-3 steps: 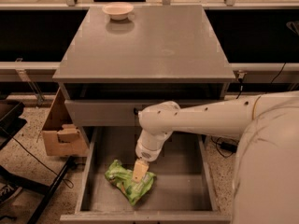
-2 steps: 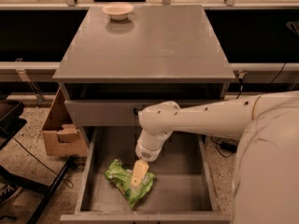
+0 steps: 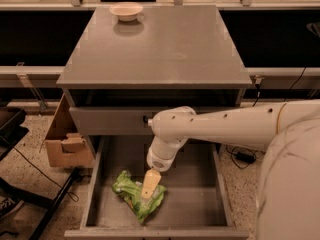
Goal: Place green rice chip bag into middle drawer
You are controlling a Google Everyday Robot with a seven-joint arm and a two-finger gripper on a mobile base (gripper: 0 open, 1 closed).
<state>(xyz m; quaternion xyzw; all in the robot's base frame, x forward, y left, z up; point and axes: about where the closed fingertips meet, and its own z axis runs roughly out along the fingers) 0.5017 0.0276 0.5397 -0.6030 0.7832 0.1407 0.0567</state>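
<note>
My gripper (image 3: 151, 183) is down inside the open drawer (image 3: 200, 206), right on top of the bag (image 3: 128, 188). The bag lies crumpled on the drawer floor, toward the left front. Whether I have hold of it, I cannot tell.

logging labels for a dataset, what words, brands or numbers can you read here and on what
Nothing here can be read.
green rice chip bag: pale markings, too blurred to read.
gripper, low over the bag inside the middle drawer: no label seen.
beige bowl and cabinet top: no print seen.
</note>
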